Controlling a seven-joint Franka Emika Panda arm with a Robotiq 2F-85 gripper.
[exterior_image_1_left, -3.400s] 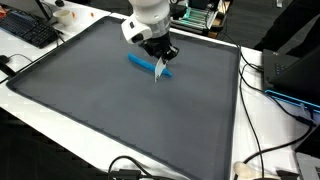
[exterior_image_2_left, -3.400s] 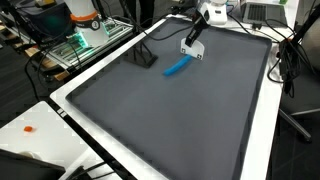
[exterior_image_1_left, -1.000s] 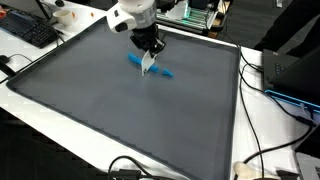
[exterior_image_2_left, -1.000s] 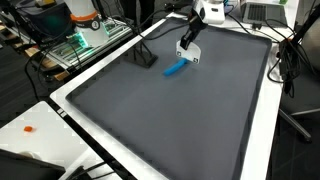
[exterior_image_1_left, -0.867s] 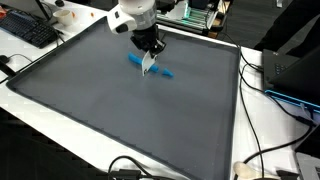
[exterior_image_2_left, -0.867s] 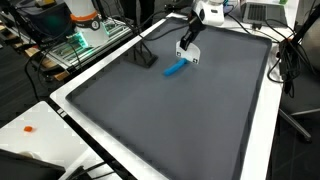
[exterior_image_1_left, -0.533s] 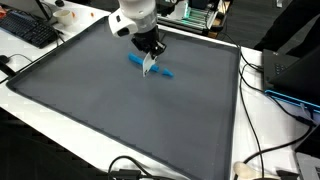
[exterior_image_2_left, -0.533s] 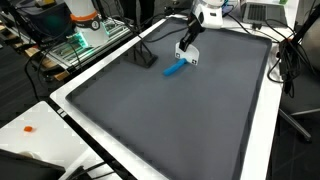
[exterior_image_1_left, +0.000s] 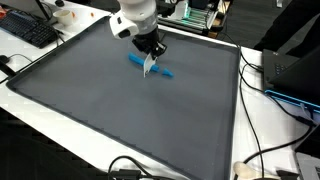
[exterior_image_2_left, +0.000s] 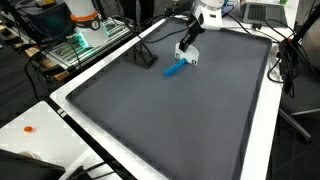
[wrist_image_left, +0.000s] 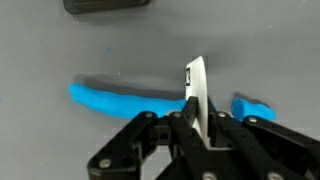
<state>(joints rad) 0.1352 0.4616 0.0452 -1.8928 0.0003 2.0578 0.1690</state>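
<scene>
Table (exterior_image_1_left: 40, 112): white, stretching well past the blue stick on every side, cables and gear at its edges.
Mat (exterior_image_1_left: 120, 115): dark grey, directly under the blue stick and filling most of the table.
Arm: white, reaching down above the blue stick in both exterior views.
Black block (exterior_image_2_left: 145, 57): on the mat, near the blue stick but apart from it; it sits beyond the stick in the wrist view (wrist_image_left: 107, 5).
Blue stick (wrist_image_left: 110, 99): flat on the mat toward its far end (exterior_image_2_left: 176, 69).
My gripper (wrist_image_left: 197, 112): right over the blue stick, nearer one end, fingers narrow and pinched on a white strip.
White strip (wrist_image_left: 197, 88): thin, upright, crossing the blue stick; I cannot tell whether they touch.
</scene>
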